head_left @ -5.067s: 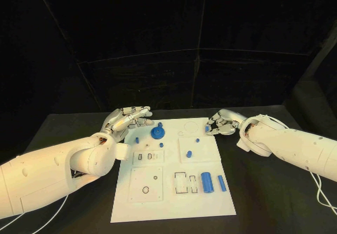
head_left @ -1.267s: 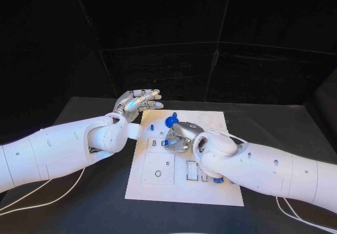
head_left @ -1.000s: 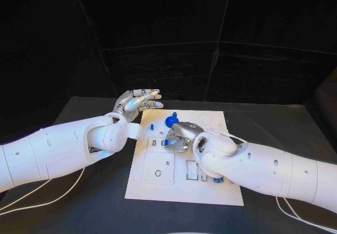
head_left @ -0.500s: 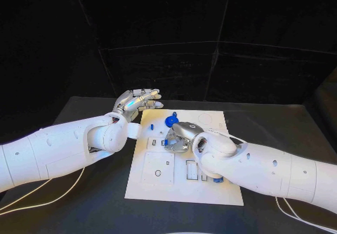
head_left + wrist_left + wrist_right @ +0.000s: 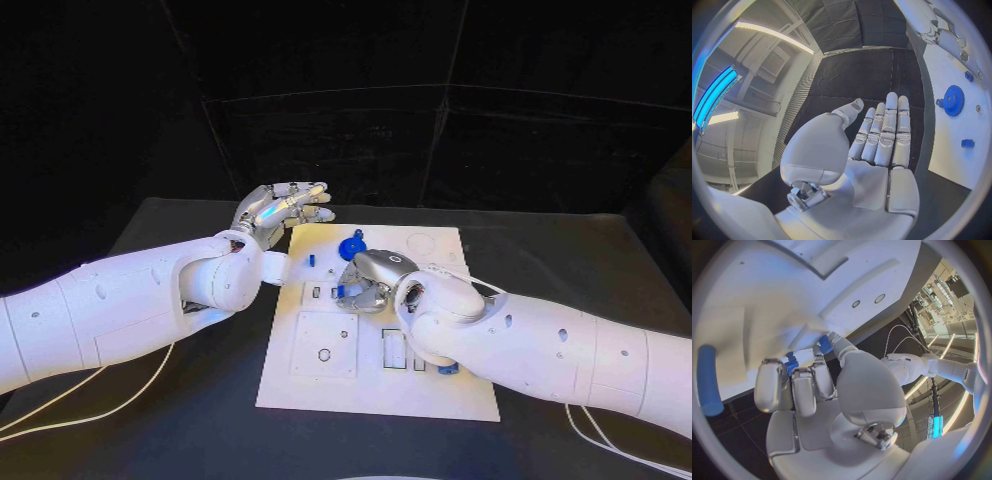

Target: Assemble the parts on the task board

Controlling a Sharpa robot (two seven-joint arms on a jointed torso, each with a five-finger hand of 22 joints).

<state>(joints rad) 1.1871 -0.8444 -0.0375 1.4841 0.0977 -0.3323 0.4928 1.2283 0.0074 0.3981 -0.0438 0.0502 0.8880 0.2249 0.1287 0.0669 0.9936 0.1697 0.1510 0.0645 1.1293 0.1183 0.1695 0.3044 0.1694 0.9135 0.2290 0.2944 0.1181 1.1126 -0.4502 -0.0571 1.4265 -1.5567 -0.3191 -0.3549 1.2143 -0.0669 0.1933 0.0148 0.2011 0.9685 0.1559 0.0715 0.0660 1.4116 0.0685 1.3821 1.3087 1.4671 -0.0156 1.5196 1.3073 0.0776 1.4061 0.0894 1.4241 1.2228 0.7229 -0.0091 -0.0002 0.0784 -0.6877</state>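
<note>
Task board (image 5: 378, 385) lies flat mid-table, long side running near to far, small blue parts scattered on it: a blue gear (image 5: 352, 248) near the far end, a short blue peg (image 5: 312, 260) just left of it, a blue cylinder (image 5: 449, 369) peeking out under the right forearm at the near right. Right hand (image 5: 365, 283) reaches across the board's middle, fingers curled down and pinching a small blue part (image 5: 791, 361) above the white surface; right wrist view shows a second blue bit (image 5: 825, 344) by the thumb, one piece or two cannot be told. Judging by the pose, it is about to seat that part into a slot, hence the tight curl. A long blue rod (image 5: 707, 380) lies apart on the board. Left hand (image 5: 281, 207) hovers off the board's far left corner, palm facing sideways, fingers straight and side by side, holding nothing, probably parked clear of the work. Open black table (image 5: 173, 420) all around the board, plenty of room left and right. Right forearm covers the near right of the board, so parts there are blocked for now. Gear sits close to the right hand's far side, risk of a knock on lifting.
</note>
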